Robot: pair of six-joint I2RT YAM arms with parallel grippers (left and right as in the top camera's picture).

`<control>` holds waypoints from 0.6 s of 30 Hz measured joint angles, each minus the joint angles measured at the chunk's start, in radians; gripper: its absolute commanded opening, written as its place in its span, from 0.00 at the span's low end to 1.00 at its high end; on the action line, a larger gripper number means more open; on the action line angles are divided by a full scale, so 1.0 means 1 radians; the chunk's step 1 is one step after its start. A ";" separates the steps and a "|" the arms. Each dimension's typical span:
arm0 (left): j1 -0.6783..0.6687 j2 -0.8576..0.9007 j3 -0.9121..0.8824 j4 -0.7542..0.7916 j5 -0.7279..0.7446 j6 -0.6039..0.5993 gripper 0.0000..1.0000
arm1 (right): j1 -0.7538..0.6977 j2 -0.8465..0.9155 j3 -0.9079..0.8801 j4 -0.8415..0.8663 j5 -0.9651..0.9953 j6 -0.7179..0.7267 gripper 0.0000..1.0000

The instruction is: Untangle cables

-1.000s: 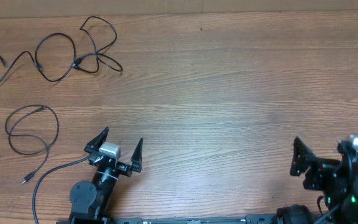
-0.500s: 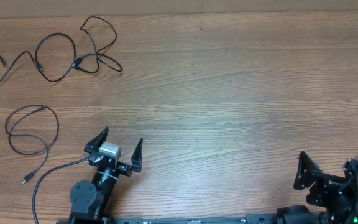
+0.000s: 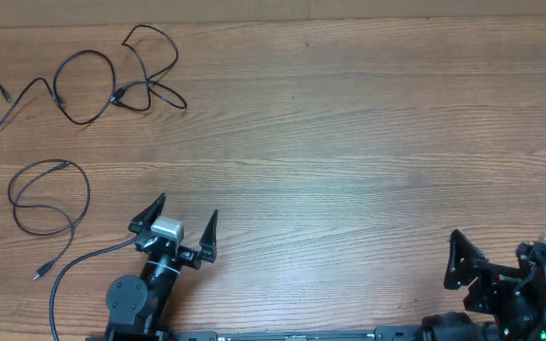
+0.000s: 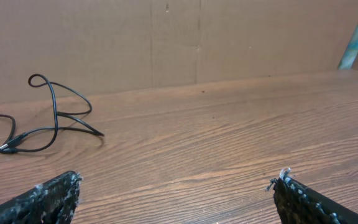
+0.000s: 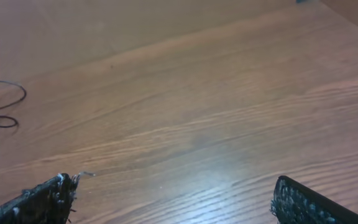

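Note:
Thin black cables lie at the table's far left. Two of them cross and loop together at a small plug joint (image 3: 118, 95); a separate cable forms a loose loop (image 3: 62, 165) nearer the front, its tail running toward the edge. My left gripper (image 3: 184, 214) stands open near the front edge, well short of the cables, with nothing between its fingers. In the left wrist view that gripper (image 4: 176, 186) faces the crossed cables (image 4: 55, 109) from a distance. My right gripper (image 3: 497, 252) is open at the front right, far from them. The right wrist view shows it (image 5: 173, 186) empty, a cable loop (image 5: 25, 93) at the left edge.
The wooden table (image 3: 349, 142) spreads across the whole view. A thicker black cord (image 3: 83, 260) belonging to the left arm curves off its base to the front left. A cardboard wall (image 4: 166, 43) stands behind the table's far edge.
My right arm has drawn back toward the table's front edge, still open. The left arm and the cables have not moved.

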 measured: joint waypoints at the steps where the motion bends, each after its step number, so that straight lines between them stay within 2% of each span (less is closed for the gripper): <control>1: 0.000 0.000 0.000 0.000 0.000 0.000 1.00 | 0.000 0.000 0.000 0.003 -0.002 -0.001 1.00; 12: 0.000 0.000 0.000 0.000 0.000 0.000 1.00 | 0.000 -0.002 0.000 0.051 -0.039 -0.002 1.00; 18: 0.000 0.000 0.000 0.000 0.000 0.000 0.99 | 0.000 -0.026 0.055 -0.022 -0.047 -0.024 1.00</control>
